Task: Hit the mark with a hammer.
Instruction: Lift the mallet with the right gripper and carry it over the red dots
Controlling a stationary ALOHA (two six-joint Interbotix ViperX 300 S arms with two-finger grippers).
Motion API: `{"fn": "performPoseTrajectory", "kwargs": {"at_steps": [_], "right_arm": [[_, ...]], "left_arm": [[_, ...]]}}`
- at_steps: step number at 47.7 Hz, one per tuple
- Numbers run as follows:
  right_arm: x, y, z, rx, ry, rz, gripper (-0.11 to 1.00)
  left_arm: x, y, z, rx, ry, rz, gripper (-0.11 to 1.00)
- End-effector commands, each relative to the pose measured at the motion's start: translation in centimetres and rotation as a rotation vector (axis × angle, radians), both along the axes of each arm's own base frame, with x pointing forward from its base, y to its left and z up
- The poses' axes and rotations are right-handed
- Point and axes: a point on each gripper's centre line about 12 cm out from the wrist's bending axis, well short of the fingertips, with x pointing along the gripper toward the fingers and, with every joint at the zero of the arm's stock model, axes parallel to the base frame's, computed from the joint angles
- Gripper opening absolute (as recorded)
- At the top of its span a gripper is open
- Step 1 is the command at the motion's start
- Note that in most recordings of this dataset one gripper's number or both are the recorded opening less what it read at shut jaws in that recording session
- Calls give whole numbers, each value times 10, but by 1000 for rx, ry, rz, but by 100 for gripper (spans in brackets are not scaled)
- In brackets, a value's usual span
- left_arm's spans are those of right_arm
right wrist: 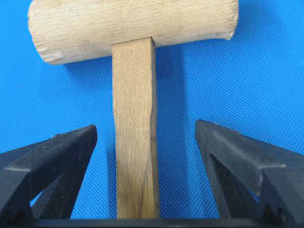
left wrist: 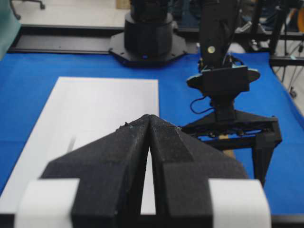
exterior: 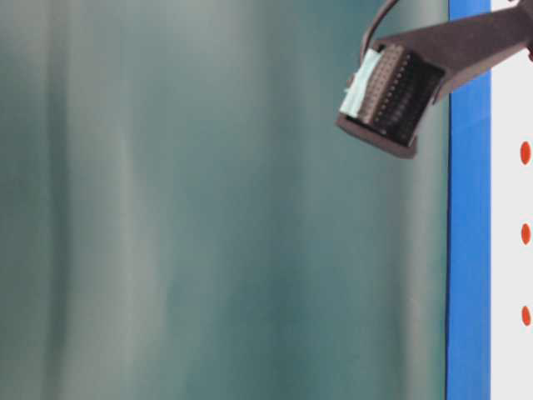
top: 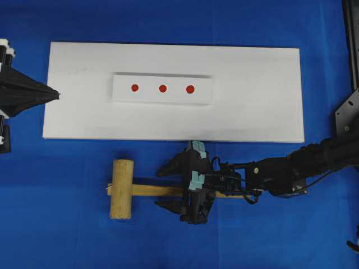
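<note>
one hammer (top: 124, 189) lies flat on the blue cloth (top: 67, 235), in front of the white board (top: 252, 112), its thick head toward the left of the overhead view and its flat handle running right. my right gripper (top: 166, 188) is down over that handle with its two fingers (right wrist: 52, 156) spread wide, one on each side of the wood, neither touching it; nothing is gripped. on the board sits one raised white block (top: 162, 89) carrying three red marks (top: 162, 88) in a row. my left gripper (top: 58, 95) hangs at the board's left edge, its two fingers (left wrist: 118, 156) pressed together and holding nothing, well apart from the hammer.
</note>
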Motion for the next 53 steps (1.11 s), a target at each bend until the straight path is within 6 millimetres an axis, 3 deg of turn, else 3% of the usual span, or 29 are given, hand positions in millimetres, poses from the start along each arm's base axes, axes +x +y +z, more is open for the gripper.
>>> {"fn": "performPoseTrajectory", "kwargs": {"at_steps": [1,5,14,19,32,44,53], "right_arm": [[3,4,9,3,-27,8,86],[2,5,10,-19,-26,24,80],[0,7,19,-69,-4,76,30],[-1,8,31,-87,-1,103,10],[-3,-1,61,-100,-6,125,10],[-13,-24,103,-87,-54,96,10],[-24,-30,138,-107,-119,112,10]], "left_arm": [[1,0,4,-2,-14,-1,0],[1,0,4,-2,-14,-1,0],[1,0,5,-2,-17,-1,0],[1,0,5,0,-18,-1,0],[1,0,6,-2,-20,-1,0],[0,0,6,-2,-18,-1,0],[0,0,6,-3,-20,-1,0]]}}
